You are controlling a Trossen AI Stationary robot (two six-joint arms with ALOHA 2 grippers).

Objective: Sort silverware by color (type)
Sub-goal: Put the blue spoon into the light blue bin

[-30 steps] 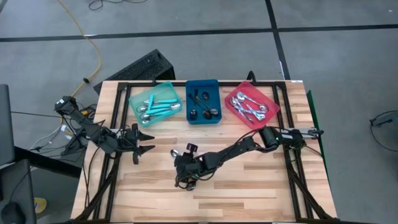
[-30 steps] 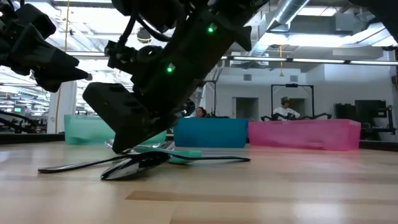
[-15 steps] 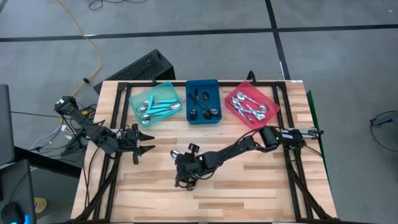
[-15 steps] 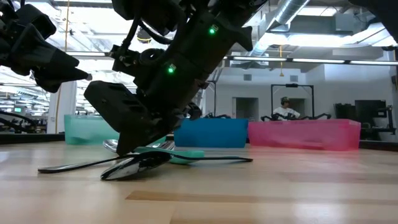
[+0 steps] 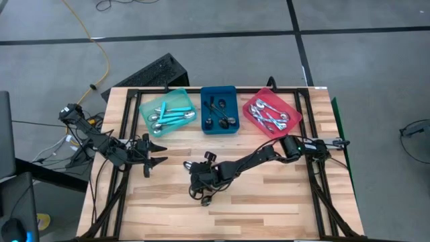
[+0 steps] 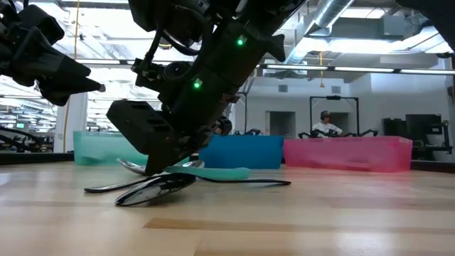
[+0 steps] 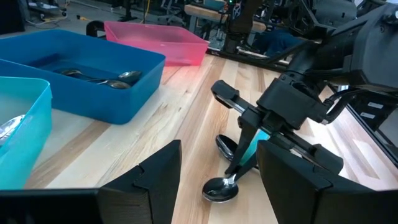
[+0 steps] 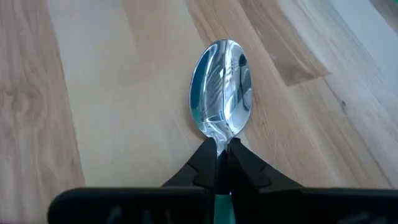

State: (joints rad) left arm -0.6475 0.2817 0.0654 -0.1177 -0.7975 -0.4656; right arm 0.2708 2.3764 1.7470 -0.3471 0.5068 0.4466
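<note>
The silver spoon with a teal plastic handle lies low on the wooden counter, its neck pinched between the fingers of the right claw, the shiny bowl just ahead of the tips. Just beside this claw, two all-black spoons lie touching the teal one. The grip is thin and near the bowl, so I think the spoon may turn or slide out when lifted, or drag a black spoon along. The left claw waits well apart, half open. Beyond the right claw stand the teal rectangular plastic tray, the blue one and the red one.
</note>
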